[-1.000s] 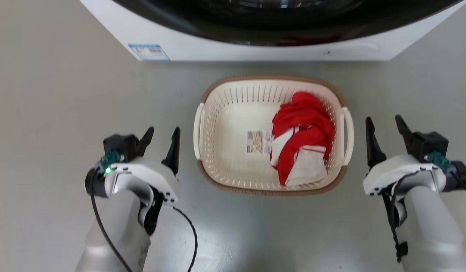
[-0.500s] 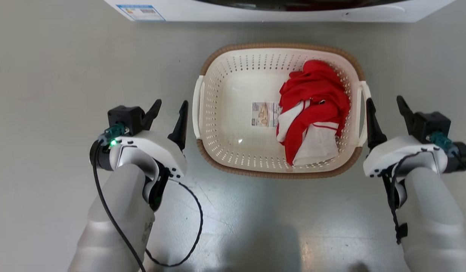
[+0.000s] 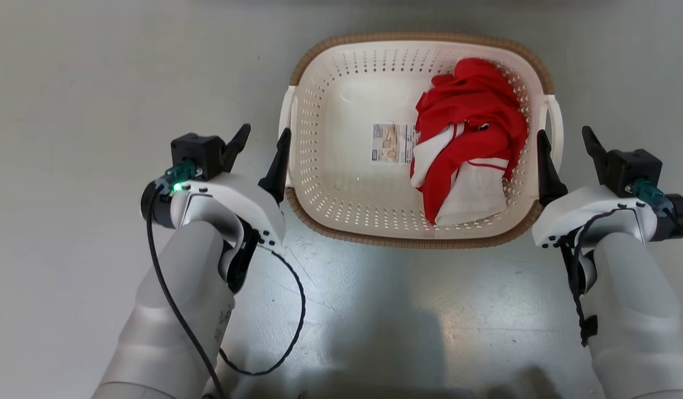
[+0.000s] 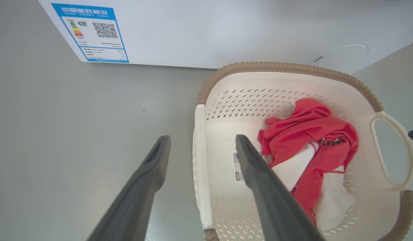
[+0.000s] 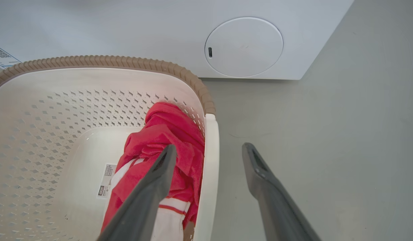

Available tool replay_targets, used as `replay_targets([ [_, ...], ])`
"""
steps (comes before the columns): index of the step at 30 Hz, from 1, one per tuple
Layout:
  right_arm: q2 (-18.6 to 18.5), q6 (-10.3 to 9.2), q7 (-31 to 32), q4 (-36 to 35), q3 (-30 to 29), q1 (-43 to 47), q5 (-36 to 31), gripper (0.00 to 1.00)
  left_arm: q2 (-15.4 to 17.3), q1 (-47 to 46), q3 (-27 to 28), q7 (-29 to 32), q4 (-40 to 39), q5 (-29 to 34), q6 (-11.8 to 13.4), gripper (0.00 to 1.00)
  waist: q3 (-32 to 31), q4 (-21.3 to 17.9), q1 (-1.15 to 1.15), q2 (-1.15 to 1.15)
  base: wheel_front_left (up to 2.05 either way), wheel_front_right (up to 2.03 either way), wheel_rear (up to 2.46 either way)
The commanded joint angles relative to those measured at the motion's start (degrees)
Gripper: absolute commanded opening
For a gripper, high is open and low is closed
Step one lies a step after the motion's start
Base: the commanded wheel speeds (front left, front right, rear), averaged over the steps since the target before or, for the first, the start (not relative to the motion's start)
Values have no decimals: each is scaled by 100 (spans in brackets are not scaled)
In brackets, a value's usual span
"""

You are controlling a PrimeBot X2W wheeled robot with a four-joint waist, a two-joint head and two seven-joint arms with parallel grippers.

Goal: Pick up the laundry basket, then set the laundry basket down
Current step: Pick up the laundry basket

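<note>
A washing machine [image 5: 126, 30] and laundry basket [image 3: 319, 166] mark a laundry area.

Open floor [image 3: 70, 111] flanks the laundry basket [image 3: 419, 242] on both sides, a white appliance [image 4: 226, 30] blocks the room behind its far rim, and red-and-white cloth [image 3: 468, 138] crowds its right half.

My left gripper [image 3: 266, 131] sits lower left, dark fingers spread wide, pointing up-view; my right gripper [image 3: 563, 132] mirrors it lower right, equally wide (tips roughly level). The left forearm [image 3: 175, 310] and right forearm [image 3: 635, 310] rise from the bottom edge, angled slightly inward.
</note>
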Motion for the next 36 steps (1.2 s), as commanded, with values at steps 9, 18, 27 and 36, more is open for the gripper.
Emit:
replay_targets([
  [9, 60, 34, -63, -20, 259, -87, 110, 100, 134, -209, -57, -51, -11, -128, -34, 100, 294, -16, 0, 0, 0, 0, 0],
  [18, 60, 34, -63, 86, 323, -214, 208, 100, 134, -360, -222, -51, 189, -235, -30, 100, 461, -20, 0, 0, 0, 0, 0],
  [27, 60, 34, -63, 422, 328, -344, 225, 100, 134, -488, -376, -51, 338, -298, 6, 100, 581, -52, 0, 0, 0, 0, 0],
  [36, 60, 34, -63, 772, 438, -520, 361, 100, 134, -664, -596, -51, 691, -374, 38, 100, 621, -95, 0, 0, 0, 0, 0],
])
